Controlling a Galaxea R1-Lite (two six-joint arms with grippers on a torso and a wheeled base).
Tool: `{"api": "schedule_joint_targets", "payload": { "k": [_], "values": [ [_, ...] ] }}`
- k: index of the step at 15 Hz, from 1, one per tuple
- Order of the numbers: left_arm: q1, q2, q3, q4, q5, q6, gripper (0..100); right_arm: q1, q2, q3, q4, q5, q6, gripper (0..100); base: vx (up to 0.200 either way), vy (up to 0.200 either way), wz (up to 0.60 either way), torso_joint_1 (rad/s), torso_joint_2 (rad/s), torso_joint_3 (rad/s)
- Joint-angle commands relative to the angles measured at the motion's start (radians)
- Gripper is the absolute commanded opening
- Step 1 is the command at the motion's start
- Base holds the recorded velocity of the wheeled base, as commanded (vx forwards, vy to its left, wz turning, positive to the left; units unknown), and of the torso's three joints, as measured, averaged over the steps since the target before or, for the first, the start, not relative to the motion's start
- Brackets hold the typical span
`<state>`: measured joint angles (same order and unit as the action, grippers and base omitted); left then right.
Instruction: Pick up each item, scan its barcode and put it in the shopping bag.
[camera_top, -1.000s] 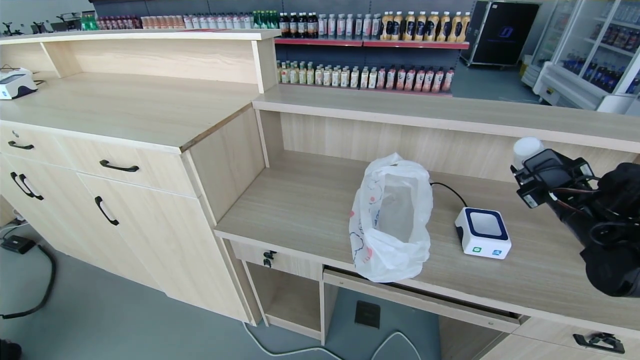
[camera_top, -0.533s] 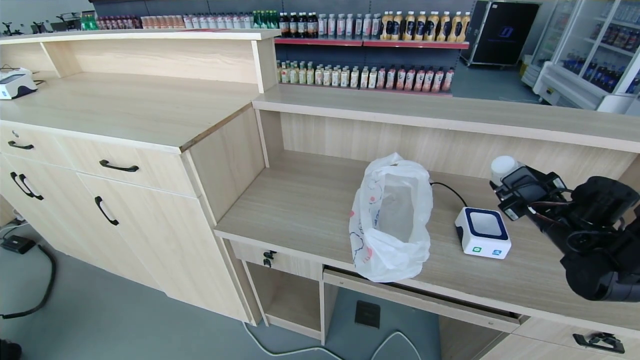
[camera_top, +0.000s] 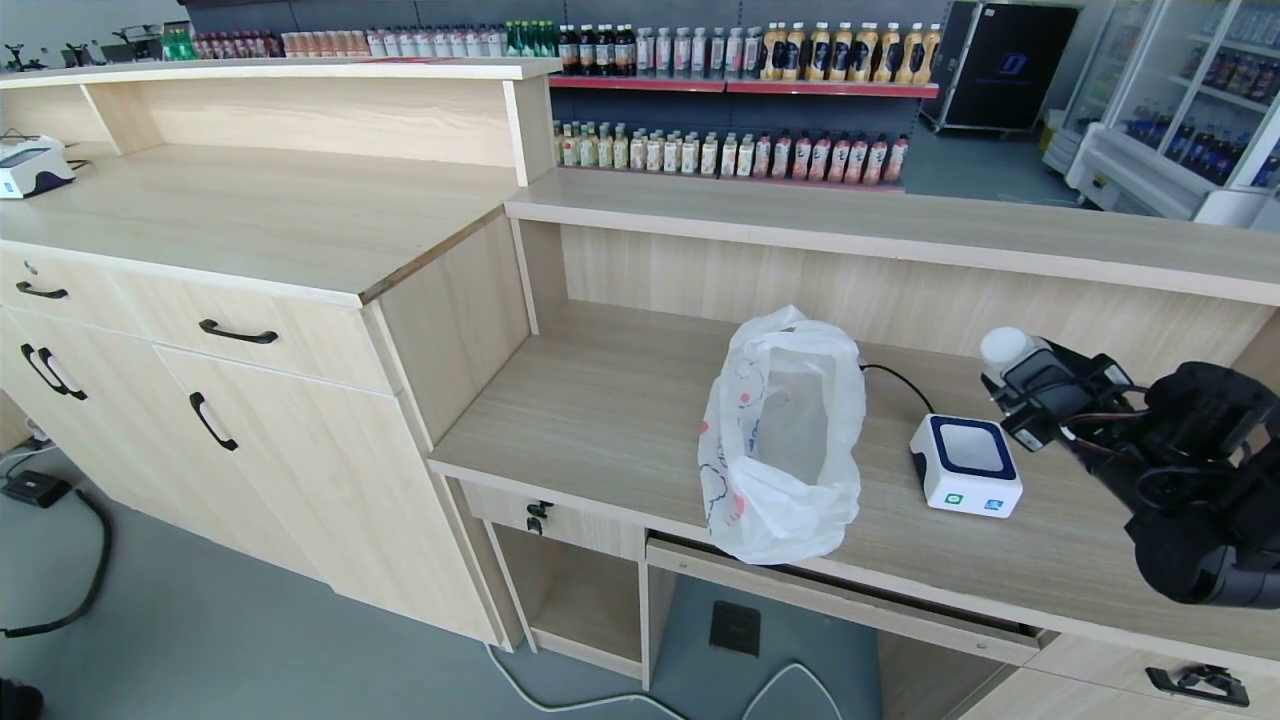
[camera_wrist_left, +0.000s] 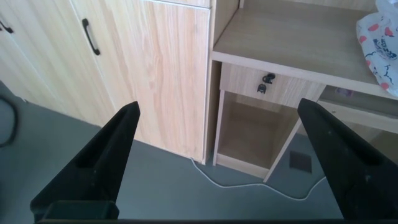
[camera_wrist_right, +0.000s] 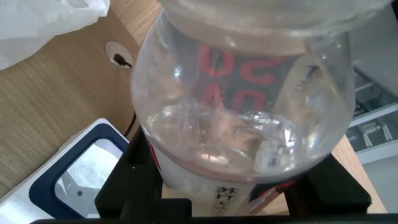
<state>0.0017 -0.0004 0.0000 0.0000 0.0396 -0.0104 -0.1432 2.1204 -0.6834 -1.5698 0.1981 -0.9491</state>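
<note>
Right gripper (camera_top: 1040, 385) lower, clamped on clear bottle (camera_wrist_right: 242, 106) near scanner (camera_top: 968, 463); left gripper (camera_wrist_left: 219, 115) spread.

Head above, wrists lower — bag (camera_top: 785, 440) shared

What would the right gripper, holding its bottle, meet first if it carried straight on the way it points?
Probably the light wooden back panel behind the white-and-blue barcode scanner, the clear white-capped bottle in the right gripper touching first; depth is unclear.
</note>
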Motion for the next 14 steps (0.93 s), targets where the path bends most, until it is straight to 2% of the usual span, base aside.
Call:
{"api": "schedule_joint_targets", "payload": {
  "k": [1, 6, 14],
  "values": [
    [0.000, 0.000, 0.000, 0.000, 0.000, 0.000, 100, -0.001, 0.006, -0.007, -0.001, 0.014, 0.000, 0, 0.000, 0.000, 0.00, 0.000, 0.00, 0.000],
    [0.000, 0.000, 0.000, 0.000, 0.000, 0.000, 100, 0.001, 0.036, -0.045, -0.001, 0.050, 0.004, 0, 0.000, 0.000, 0.00, 0.000, 0.00, 0.000],
    [0.000, 0.000, 0.000, 0.000, 0.000, 0.000, 100, 0.016, 0.084, -0.090, -0.001, 0.055, 0.033, 0, 0.000, 0.000, 0.00, 0.000, 0.00, 0.000]
  ]
}}
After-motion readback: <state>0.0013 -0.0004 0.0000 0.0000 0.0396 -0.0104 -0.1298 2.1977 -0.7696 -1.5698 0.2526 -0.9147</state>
